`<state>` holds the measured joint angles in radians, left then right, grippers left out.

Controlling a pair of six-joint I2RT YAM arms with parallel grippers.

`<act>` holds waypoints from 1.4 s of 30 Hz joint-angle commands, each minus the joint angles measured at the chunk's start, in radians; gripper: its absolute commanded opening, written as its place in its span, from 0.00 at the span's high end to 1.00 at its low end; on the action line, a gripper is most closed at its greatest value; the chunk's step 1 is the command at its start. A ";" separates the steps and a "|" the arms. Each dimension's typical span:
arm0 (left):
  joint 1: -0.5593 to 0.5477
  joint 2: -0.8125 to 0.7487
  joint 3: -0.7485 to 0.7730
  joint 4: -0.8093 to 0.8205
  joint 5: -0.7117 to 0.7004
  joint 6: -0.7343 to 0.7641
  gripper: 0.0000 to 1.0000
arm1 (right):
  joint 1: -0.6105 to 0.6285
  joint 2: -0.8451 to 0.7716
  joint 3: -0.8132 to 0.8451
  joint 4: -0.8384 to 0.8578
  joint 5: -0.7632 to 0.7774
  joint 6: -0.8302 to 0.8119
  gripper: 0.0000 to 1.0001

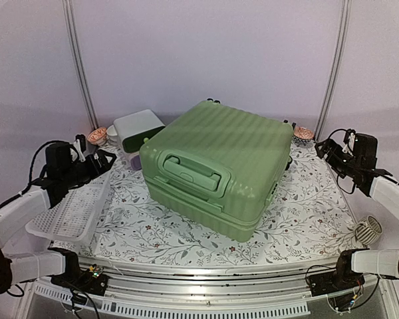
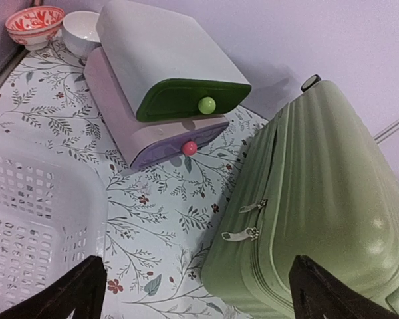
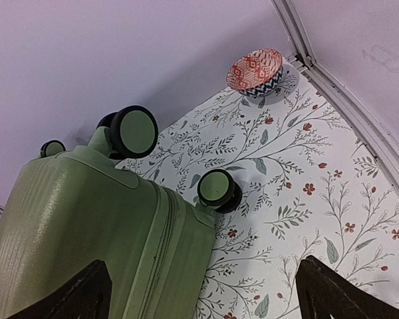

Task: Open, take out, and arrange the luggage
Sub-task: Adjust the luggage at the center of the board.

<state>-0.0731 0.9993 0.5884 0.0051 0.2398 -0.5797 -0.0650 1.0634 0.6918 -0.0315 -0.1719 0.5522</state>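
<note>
The light-green ribbed suitcase (image 1: 216, 166) lies flat and closed in the middle of the table, with its handle (image 1: 189, 174) facing the near side. My left gripper (image 1: 101, 159) is open and empty, hovering to the left of the suitcase. In the left wrist view the gripper (image 2: 199, 302) is short of the suitcase's corner (image 2: 319, 199) and the two zipper pulls (image 2: 243, 234). My right gripper (image 1: 326, 149) is open and empty at the suitcase's right. In the right wrist view the gripper (image 3: 206, 302) is to the right of the wheel end (image 3: 86, 226) with its black wheels (image 3: 216, 187).
A white-and-green drawer box (image 1: 138, 129) stands behind the suitcase's left corner. A white perforated basket (image 1: 73, 209) lies at the near left. Patterned bowls sit at the back left (image 1: 98, 135) and back right (image 1: 304, 133). A ribbed white round object (image 1: 368, 229) lies off the right edge.
</note>
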 commanded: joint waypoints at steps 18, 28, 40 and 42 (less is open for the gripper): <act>-0.090 0.058 0.086 0.206 0.434 0.108 0.02 | 0.067 0.206 0.101 0.112 -0.485 0.063 0.00; -0.193 0.179 0.164 0.220 0.467 0.135 0.02 | 0.096 0.255 0.152 0.147 -0.549 0.138 0.00; -0.313 0.332 0.221 0.254 0.444 0.150 0.02 | 0.153 0.294 0.140 0.186 -0.536 0.159 0.01; -0.333 0.358 0.243 0.251 0.457 0.151 0.02 | 0.155 0.303 0.147 0.184 -0.540 0.161 0.01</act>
<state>-0.3187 1.3048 0.7860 0.2390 0.6109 -0.4332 0.0757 1.3441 0.8219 0.1211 -0.6952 0.7002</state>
